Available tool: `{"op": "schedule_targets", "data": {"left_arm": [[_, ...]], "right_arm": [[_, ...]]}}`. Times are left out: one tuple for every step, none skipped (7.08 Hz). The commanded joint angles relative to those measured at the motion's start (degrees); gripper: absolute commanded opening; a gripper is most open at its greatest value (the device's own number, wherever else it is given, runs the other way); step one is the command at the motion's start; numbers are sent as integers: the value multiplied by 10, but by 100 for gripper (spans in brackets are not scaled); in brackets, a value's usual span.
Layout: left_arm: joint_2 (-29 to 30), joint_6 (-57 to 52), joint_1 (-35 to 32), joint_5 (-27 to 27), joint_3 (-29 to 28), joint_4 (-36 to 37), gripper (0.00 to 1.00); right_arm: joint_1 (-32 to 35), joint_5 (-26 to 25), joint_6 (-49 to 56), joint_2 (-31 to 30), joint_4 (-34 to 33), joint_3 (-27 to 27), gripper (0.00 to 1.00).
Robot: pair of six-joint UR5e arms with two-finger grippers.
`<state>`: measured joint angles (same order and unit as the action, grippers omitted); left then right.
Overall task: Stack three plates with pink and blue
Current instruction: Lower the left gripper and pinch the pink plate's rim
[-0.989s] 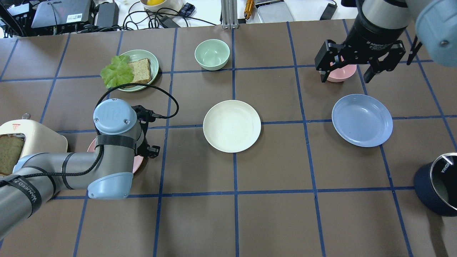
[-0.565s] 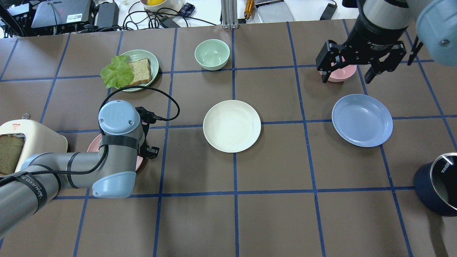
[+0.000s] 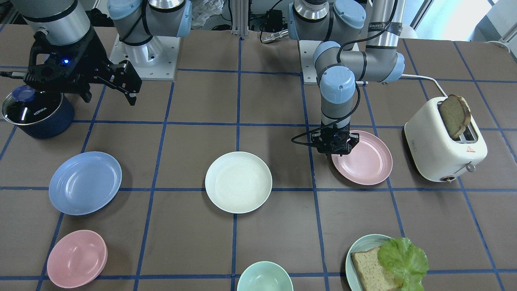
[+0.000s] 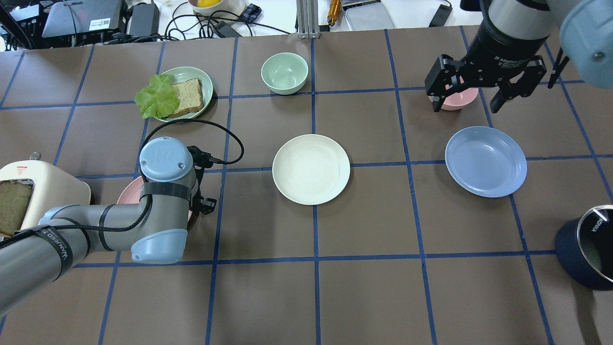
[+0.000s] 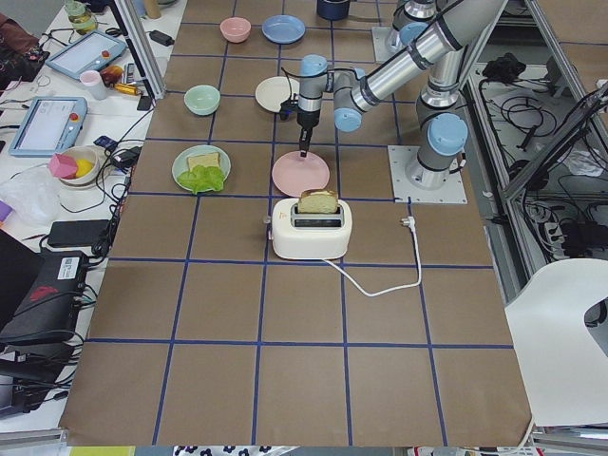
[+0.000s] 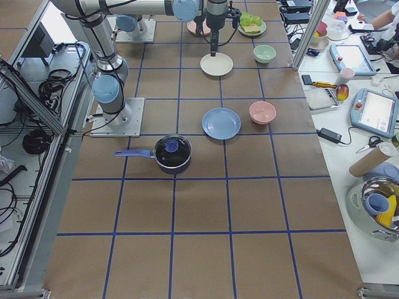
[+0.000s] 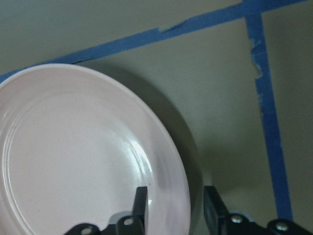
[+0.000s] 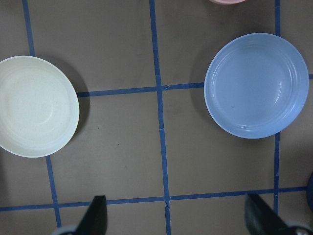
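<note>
The pale pink plate [image 3: 367,159] sits near the toaster and is mostly hidden under my left arm in the overhead view [image 4: 128,191]. My left gripper [image 7: 176,210] is partly open astride its rim, one finger inside and one outside, and a shadow shows beneath that edge. It also shows in the front view [image 3: 334,151]. The cream-white plate [image 4: 311,169] lies at the table's middle. The light blue plate [image 4: 485,161] lies to its right. My right gripper [image 4: 464,108] hangs open and empty, high above the table, beyond the blue plate [image 8: 254,85].
A small pink bowl [image 4: 455,98] sits under my right gripper. A mint bowl [image 4: 284,73] and a mint plate with bread and lettuce [image 4: 182,93] stand at the far side. A toaster [image 3: 444,145] stands by the pink plate. A dark blue pot [image 4: 586,254] is at the right edge.
My left arm has come down a little and the pink plate has not moved. My right gripper has barely moved and stays open.
</note>
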<state>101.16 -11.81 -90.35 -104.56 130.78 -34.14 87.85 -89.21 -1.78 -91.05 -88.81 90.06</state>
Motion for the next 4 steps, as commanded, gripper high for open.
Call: {"op": "schedule_targets", "data": {"left_arm": [[11,-23,0,-2,0,19,24],[16,-24,0,-3,-4,24,10],[17,-22,-1,-4,-7,27,0],[5,-23,-9,-4,-12,27,0]], "right_arm": [[0,0,-1,-1,0,1,100],[0,-1,-1,0,-2,1,100],[2,-13,-1,0,-2,5,100],[2,-19,-2,0,-5,12,100]]}}
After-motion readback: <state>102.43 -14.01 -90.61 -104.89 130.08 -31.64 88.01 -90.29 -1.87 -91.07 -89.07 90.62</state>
